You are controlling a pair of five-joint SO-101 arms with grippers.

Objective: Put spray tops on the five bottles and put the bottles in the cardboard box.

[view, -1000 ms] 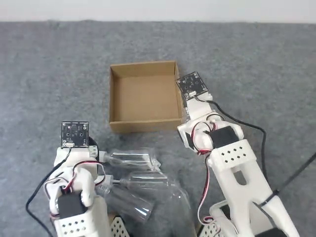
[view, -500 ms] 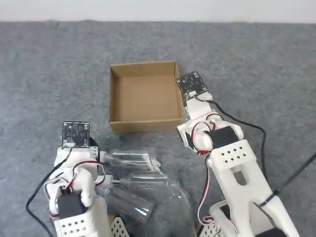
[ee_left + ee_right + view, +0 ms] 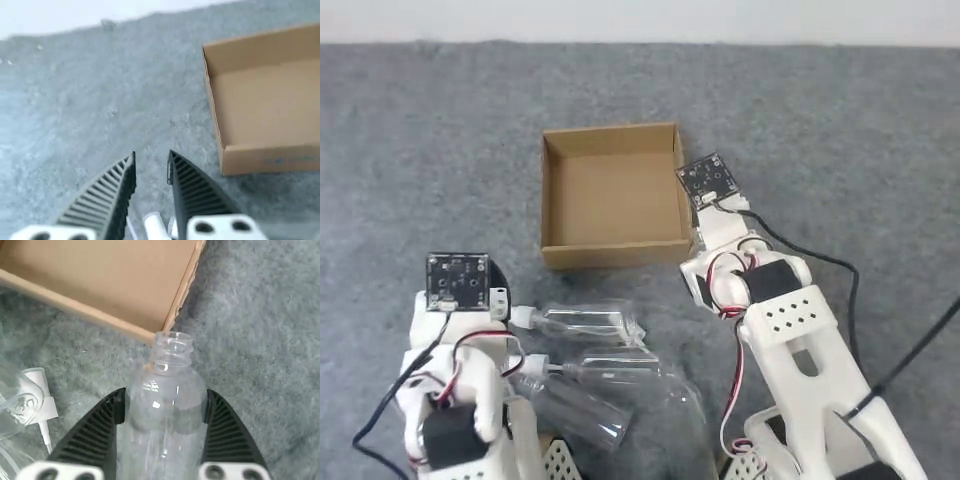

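A clear bottle [image 3: 165, 435], its neck uncapped, is clamped upright-in-grip between the fingers of the right hand [image 3: 165, 397], its mouth just beside a corner of the cardboard box [image 3: 100, 270]. Near it a white spray top [image 3: 34, 390] lies on the grey tabletop [image 3: 840, 120]. Between the two arms, more clear bottles [image 3: 610, 365] lie on their sides in a loose heap. The left hand [image 3: 151, 165] hangs above the tabletop beside the box, its fingers slightly apart and gripping nothing.
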